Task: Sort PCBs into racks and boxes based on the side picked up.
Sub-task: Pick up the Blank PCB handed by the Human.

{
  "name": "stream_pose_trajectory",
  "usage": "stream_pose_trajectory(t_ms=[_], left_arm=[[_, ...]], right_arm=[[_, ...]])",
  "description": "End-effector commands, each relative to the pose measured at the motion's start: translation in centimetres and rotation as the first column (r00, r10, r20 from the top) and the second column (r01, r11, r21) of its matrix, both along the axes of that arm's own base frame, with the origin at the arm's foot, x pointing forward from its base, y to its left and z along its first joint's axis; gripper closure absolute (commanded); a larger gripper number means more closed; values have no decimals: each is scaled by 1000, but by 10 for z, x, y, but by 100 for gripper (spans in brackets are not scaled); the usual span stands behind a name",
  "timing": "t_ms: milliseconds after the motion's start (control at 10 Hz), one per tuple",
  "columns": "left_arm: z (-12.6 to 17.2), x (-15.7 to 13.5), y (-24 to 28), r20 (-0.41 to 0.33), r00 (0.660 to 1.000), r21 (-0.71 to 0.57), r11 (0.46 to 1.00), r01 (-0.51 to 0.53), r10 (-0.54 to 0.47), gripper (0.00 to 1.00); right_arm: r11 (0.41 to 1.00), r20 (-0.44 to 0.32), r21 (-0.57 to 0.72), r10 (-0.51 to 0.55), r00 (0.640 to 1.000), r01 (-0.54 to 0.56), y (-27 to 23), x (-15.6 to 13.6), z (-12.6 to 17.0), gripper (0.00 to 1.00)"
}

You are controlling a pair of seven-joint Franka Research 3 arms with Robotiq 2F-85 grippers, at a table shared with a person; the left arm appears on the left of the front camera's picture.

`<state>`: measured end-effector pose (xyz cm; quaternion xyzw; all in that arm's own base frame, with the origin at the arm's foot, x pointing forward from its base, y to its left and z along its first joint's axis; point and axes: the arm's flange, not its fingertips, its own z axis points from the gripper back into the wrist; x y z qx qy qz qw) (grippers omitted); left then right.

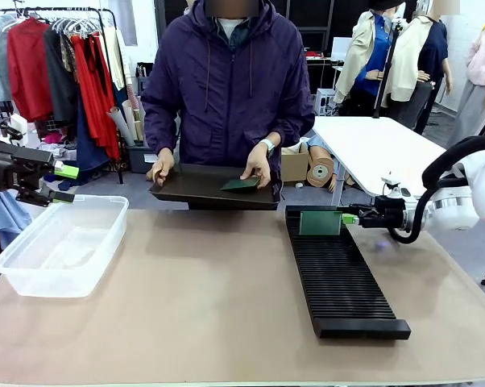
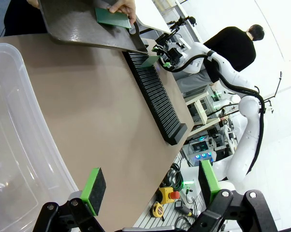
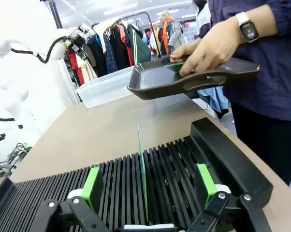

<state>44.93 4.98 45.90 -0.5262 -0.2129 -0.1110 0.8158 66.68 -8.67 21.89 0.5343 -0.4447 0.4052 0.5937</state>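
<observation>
A green PCB (image 1: 320, 222) stands upright on its edge in a slot at the far end of the long black rack (image 1: 339, 282). My right gripper (image 1: 354, 218) is open around it, and in the right wrist view the PCB (image 3: 141, 169) rises between the green pads (image 3: 92, 186) with a gap on each side. Across the table, a person's hand rests on another PCB (image 1: 241, 184) lying on a dark brown tray (image 1: 186, 193). Open and with nothing between its fingers, my left gripper (image 1: 65, 181) hangs above the far left edge of the clear box (image 1: 61, 246).
The person holds the tray (image 2: 82, 29) with one hand over the table's far edge, to the left of the rack's far end. Bare tan tabletop (image 1: 202, 298) lies between box and rack. A second table stands at the back right, a clothes rail at the back left.
</observation>
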Motion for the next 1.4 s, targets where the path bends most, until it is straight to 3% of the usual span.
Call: stream_pose_trajectory(t_ms=[0, 200, 600, 800, 1100, 1300], left_arm=[[1, 0, 1, 1, 1000, 1, 1000, -2, 2, 0], [1, 0, 1, 1, 1000, 1, 1000, -2, 2, 0], [1, 0, 1, 1, 1000, 1, 1000, -2, 2, 0], [1, 0, 1, 1, 1000, 1, 1000, -2, 2, 0], [1, 0, 1, 1, 1000, 1, 1000, -2, 2, 0], [1, 0, 1, 1, 1000, 1, 1000, -2, 2, 0]], right_arm=[[1000, 2, -1, -2, 1000, 2, -6, -1, 35, 0], [1000, -31, -8, 26, 999, -26, -12, -3, 56, 0], [990, -273, -37, 120, 955, -135, -18, -27, 101, 0], [987, -381, -8, 146, 913, -162, -13, -49, 120, 0], [994, -533, -33, 69, 843, -102, -8, -88, 143, 0], [997, -657, 13, 62, 752, -71, -6, -104, 152, 0]])
